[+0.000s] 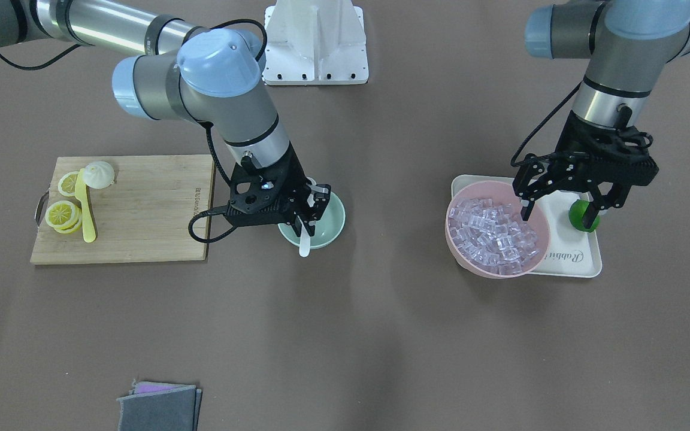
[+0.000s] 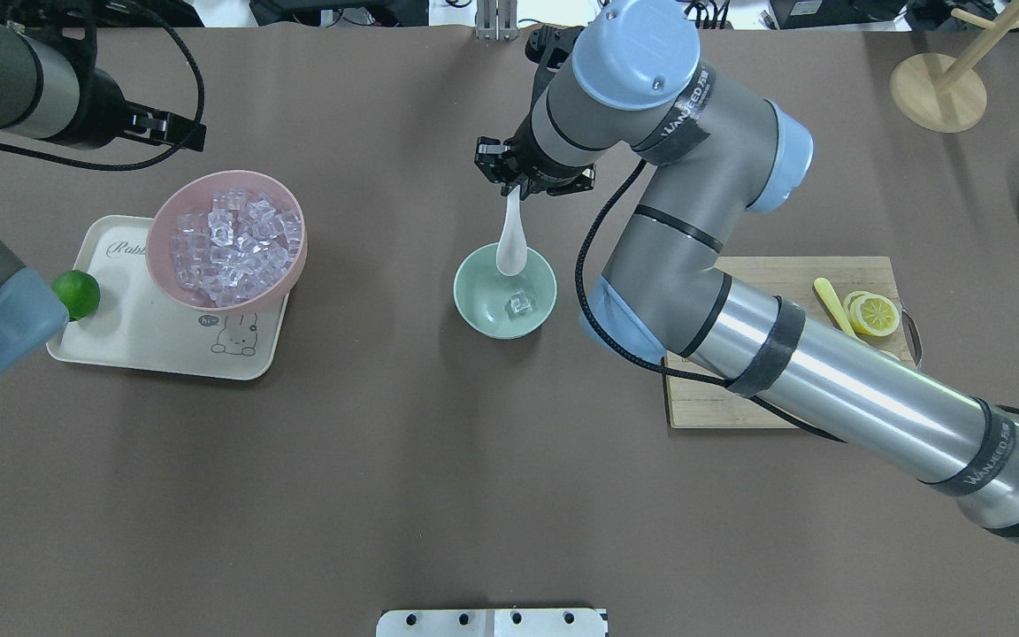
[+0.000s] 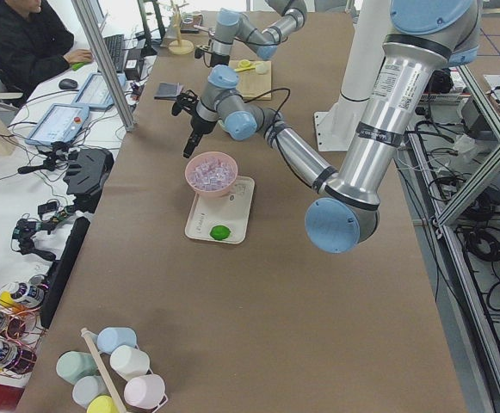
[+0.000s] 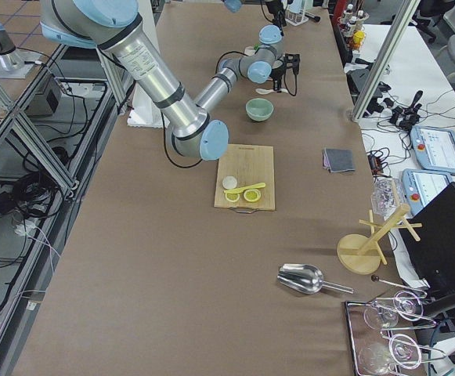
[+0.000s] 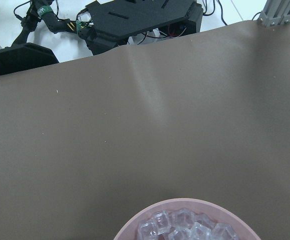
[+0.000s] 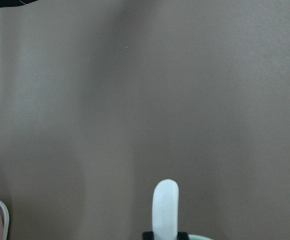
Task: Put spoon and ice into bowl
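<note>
- A brown bench (image 1: pixel 381 329) with two robot arms, seen from several cameras.
- The right arm's fingers (image 2: pixel 506 184) are closed on the handle of a small white spoon (image 2: pixel 511 243), near the handle's upper end.
- The spoon hangs tilted down from the fingers. Its scoop is held above the pale mint-green bowl (image 2: pixel 474 301) and its handle rises over the bowl's rim on the side away from the robot.
- In the right wrist view the rounded tip of the handle pokes out past the fingers.
- One clear ice cube (image 2: pixel 518 303) lies in the bottom of the mint bowl.
- The left arm's fingers (image 1: pixel 526 209) are spread wide and hold nothing. One fingertip hangs over the ice (image 1: pixel 492 236) heaped in a pink bowl (image 1: pixel 489 184), the other near a green lime (image 1: pixel 581 216).
- The pink bowl and the lime sit on a cream tray (image 1: pixel 578 257), well apart from the mint bowl.
- On the robot's right, a wooden cutting board (image 1: pixel 141 209) carries lemon slices (image 1: pixel 62 214) and a yellow knife (image 1: pixel 85 209).
</note>
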Tool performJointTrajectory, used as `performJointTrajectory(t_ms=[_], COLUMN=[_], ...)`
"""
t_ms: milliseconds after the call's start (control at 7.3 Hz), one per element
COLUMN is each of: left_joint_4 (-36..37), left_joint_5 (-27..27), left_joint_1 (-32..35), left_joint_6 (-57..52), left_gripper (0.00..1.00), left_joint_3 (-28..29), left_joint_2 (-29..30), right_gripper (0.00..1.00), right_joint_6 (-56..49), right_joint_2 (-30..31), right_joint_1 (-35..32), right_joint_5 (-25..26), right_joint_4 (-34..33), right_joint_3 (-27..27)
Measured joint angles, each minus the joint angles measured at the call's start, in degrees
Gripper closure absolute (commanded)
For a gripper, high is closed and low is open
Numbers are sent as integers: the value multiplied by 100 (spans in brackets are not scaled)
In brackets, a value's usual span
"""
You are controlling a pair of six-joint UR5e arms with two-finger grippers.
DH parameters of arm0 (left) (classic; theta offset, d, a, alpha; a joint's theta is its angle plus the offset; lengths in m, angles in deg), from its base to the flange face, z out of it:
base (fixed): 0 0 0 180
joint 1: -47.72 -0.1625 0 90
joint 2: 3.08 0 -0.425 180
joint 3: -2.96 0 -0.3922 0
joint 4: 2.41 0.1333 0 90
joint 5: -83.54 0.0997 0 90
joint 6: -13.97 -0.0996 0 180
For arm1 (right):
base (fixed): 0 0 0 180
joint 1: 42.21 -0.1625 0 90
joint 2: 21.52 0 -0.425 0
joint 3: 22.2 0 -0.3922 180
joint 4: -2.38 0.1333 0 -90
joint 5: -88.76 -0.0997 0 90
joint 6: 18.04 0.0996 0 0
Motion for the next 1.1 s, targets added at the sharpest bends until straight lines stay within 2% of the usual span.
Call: performJointTrajectory(t_ms=[411, 548, 959, 1096], left_joint_4=[-34, -102, -236, -233], left_joint_5=[-169, -244, -295, -294], left_joint_1=[232, 383, 660, 723], left_joint_6=[30, 46, 8, -3], left_gripper=[2, 2, 2, 2], left_joint_3=[-14, -21, -22, -1], left_joint_2=[27, 51, 52, 8], right_gripper=[100, 2, 0, 0], right_joint_6=[4, -5, -30, -76], right_joint_2=[-34, -22, 22, 47], right_joint_1=[347, 389, 392, 267], right_joint_5=[507, 545, 470, 201], right_joint_4=[377, 378, 321, 128], right_joint_3=[499, 551, 485, 291])
